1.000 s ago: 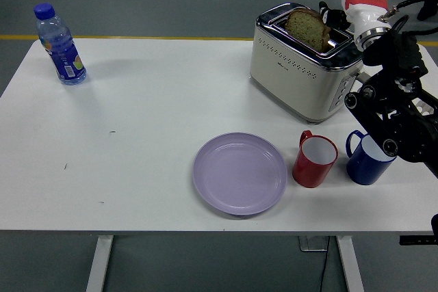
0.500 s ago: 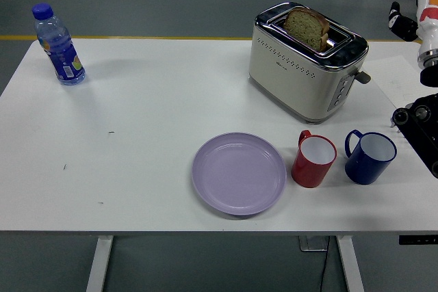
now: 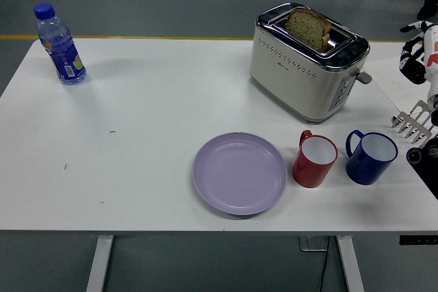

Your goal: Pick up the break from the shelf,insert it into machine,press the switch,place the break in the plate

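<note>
A slice of brown bread (image 3: 308, 27) stands in the near slot of the cream and chrome toaster (image 3: 301, 70), its top half sticking out. The toaster's lever (image 3: 365, 77) juts from its right end. The empty purple plate (image 3: 239, 173) lies in front of the toaster, near the table's front edge. My right hand (image 3: 413, 61) shows only partly at the right picture edge, to the right of the toaster and apart from it, with the white forearm (image 3: 432, 66) behind it. It holds nothing that I can see. My left arm is out of view.
A red mug (image 3: 315, 160) and a blue mug (image 3: 369, 157) stand right of the plate. The prongs of a silver rack (image 3: 413, 122) poke in at the right edge. A blue water bottle (image 3: 60, 46) stands at the back left.
My right arm has pulled back from beside the toaster to the right picture edge, uncovering the lever, the blue mug and the silver rack. The bread stays in the slot.
</note>
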Motion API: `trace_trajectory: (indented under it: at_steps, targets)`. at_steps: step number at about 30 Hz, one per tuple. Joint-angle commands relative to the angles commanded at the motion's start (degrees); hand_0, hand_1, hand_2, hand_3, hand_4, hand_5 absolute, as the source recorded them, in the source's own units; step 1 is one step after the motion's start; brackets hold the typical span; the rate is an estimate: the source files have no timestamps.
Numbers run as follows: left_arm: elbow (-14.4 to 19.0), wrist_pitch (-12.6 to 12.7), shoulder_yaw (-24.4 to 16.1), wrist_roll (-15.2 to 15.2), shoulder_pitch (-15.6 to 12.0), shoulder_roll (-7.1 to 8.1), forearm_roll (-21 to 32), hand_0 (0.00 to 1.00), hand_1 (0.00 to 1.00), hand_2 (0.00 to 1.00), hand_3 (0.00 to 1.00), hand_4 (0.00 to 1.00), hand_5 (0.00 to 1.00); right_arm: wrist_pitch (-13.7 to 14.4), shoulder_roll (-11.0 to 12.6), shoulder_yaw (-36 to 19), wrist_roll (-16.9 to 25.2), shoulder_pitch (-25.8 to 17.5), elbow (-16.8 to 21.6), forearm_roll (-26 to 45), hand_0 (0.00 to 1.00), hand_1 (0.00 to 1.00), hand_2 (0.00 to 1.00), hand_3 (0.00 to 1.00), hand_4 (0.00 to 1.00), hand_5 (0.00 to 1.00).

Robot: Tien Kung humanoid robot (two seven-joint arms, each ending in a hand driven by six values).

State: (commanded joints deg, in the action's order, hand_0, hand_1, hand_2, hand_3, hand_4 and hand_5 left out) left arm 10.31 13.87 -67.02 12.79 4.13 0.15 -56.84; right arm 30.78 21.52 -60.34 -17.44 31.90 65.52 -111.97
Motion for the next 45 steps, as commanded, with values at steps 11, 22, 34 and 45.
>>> trace_trajectory:
  at_steps: [11,22,34,45]
  targets:
    - [0.0,0.02,-0.11,0.02,-0.08,-0.06,-0.21,0.677,0.647,0.701,0.651,0.476,0.937,-1.73,-0.57,2.93,-0.46,-1.7,-1.57,-1.19,0.32,0.29,0.385,0.6,0.315,0.002]
    - [0.0,-0.05,-0.46,0.28,-0.3,-0.15,-1.07,0.676,0.647,0.7,0.652,0.475,0.939,-1.89,-1.71,4.95,-0.07,-1.29,-2.99,-1.11,0.308,0.279,0.378,0.591,0.335,0.002]
    - [0.0,-0.08,-0.24,0.22,-0.19,-0.14,-0.82,0.676,0.649,0.7,0.653,0.473,0.94,-1.89,-2.79,5.49,0.05,-0.6,-4.64,-1.01,0.304,0.277,0.372,0.586,0.291,0.002]
    - [0.0,-0.07,-0.05,0.17,0.0,-0.08,-0.4,0.676,0.648,0.7,0.654,0.471,0.941,-1.87,-3.58,6.51,-0.01,-0.65,-5.01,-0.9,0.302,0.275,0.371,0.58,0.287,0.002]
